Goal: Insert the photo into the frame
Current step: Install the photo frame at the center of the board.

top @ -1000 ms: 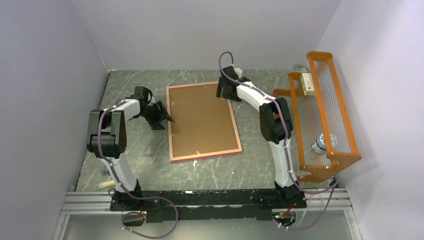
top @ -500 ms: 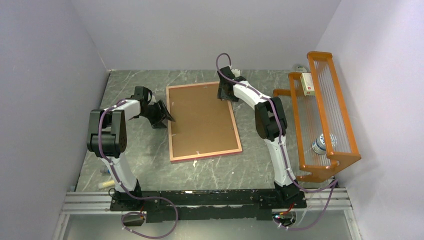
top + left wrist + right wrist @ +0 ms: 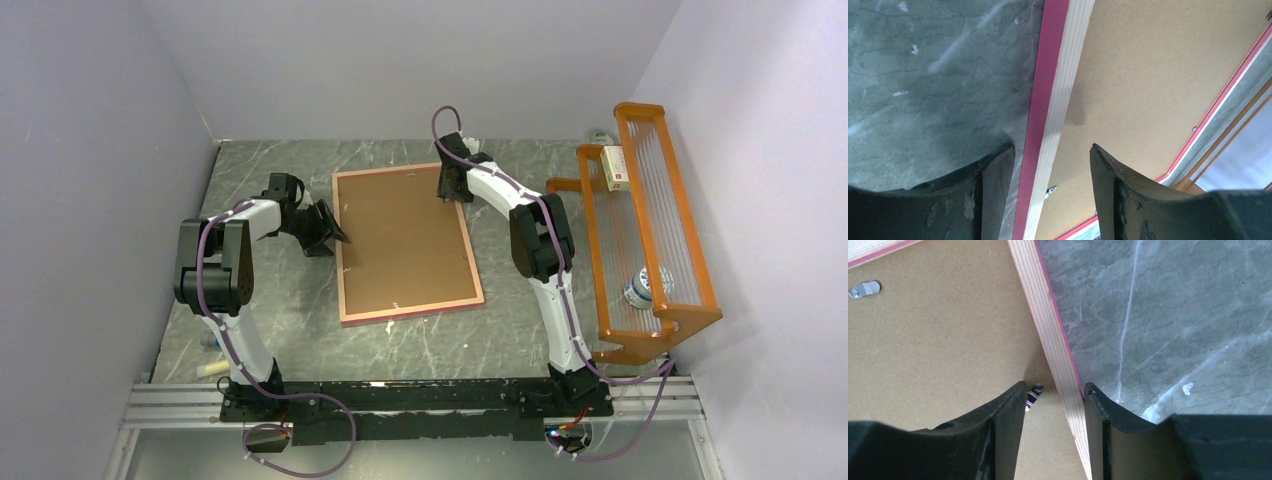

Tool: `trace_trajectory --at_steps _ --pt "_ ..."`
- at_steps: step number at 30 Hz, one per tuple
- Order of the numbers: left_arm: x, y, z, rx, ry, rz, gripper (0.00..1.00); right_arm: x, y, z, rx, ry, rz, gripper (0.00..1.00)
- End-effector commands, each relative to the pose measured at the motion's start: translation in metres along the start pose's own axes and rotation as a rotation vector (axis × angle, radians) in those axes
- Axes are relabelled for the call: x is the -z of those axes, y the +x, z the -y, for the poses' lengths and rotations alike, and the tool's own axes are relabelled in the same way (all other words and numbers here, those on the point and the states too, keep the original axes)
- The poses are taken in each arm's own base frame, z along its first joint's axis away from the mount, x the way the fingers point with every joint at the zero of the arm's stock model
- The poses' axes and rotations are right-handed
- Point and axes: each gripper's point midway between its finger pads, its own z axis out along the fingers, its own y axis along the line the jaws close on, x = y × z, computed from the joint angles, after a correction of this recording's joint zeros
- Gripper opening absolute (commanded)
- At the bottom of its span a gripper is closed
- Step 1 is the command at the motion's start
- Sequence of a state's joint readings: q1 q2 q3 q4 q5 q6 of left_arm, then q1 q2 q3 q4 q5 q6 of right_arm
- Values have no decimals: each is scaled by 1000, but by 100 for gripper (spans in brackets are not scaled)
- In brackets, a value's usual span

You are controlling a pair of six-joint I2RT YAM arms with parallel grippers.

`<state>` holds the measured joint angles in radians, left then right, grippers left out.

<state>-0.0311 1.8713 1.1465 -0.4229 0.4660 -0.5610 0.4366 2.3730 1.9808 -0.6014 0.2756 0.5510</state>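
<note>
Right end effector [image 3: 1054,387] narrower now, closer astride the frame's [image 3: 1040,310] right rail.

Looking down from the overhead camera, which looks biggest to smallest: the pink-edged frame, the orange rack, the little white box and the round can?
1. orange rack and frame: close in size. The rack stands higher, nearer the camera, so I won't rank them.
2. round can
3. white box, slightly smaller

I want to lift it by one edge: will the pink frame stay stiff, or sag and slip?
Probably fairly stiff: the frame has solid-looking wooden rails. Being wide and thin, it may still flex or swing if lifted by one rail. It lies flat on the smooth table, so a push should slide it.
</note>
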Motion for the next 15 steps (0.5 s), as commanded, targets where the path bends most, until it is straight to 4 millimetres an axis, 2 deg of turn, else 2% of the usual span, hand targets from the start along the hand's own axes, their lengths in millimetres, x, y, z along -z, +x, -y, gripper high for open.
trace_trajectory --at_steps 1,6,12,15 --pt "-3 4 -10 -19 -33 -12 63 3 12 5 54 -2 -33 46" --pt "-6 7 -11 -15 -27 -26 63 7 13 6 84 -18 -28 37" --pt "-5 9 -13 -18 -35 -27 63 2 13 3 113 -29 -27 18" --pt "-5 8 -13 -19 -37 -23 63 0 13 2 130 -38 -30 14"
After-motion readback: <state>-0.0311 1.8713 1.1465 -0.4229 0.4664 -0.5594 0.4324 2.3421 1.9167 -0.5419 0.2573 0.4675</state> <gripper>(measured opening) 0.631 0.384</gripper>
